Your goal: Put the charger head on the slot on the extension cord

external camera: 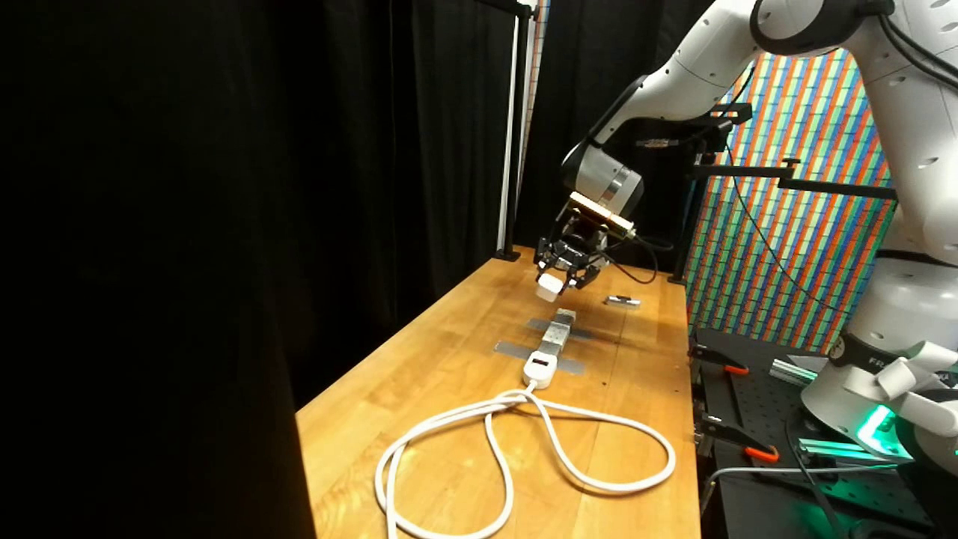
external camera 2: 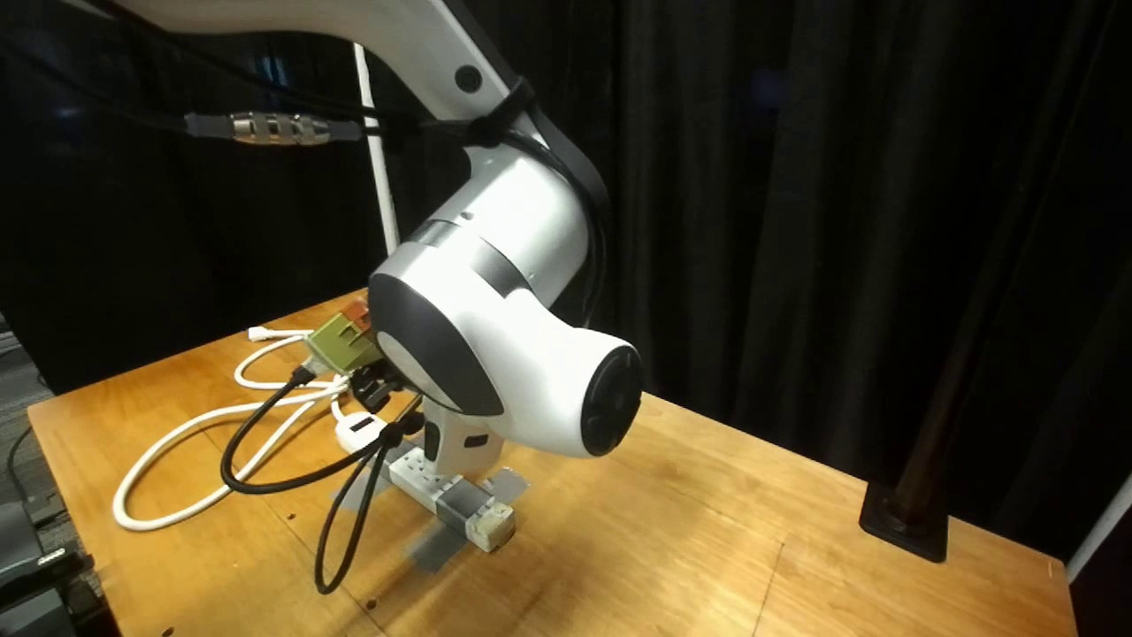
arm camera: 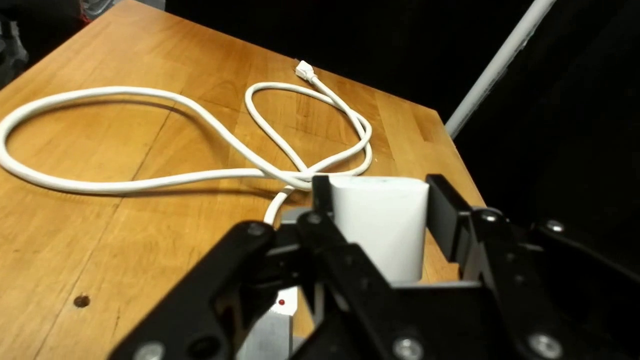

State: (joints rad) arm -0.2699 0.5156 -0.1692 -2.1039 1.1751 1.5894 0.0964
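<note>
My gripper (arm camera: pixel 382 200) is shut on the charger head (arm camera: pixel 382 230), a white boxy adapter between its two black pads in the wrist view. In an exterior view, the gripper (external camera: pixel 560 275) holds the charger head (external camera: pixel 549 288) tilted in the air, just beyond the far end of the socket block (external camera: pixel 557 332). The block is fixed to the table by grey tape. It also shows in an exterior view (external camera 2: pixel 414 471), where socket slots (external camera 2: pixel 416 462) face up; the arm hides the charger head there. The extension cord's cable (external camera: pixel 430 425) lies in loops, also in the wrist view (arm camera: pixel 220 173).
A small silver metal piece (external camera: pixel 622 302) lies on the wooden table (external camera: pixel 449 374) near the gripper. Grey tape strips (external camera 2: pixel 438 548) cross the table. A black post base (external camera 2: pixel 902 522) stands at the table's edge. A black cable (external camera 2: pixel 265 487) hangs in a loop from the wrist.
</note>
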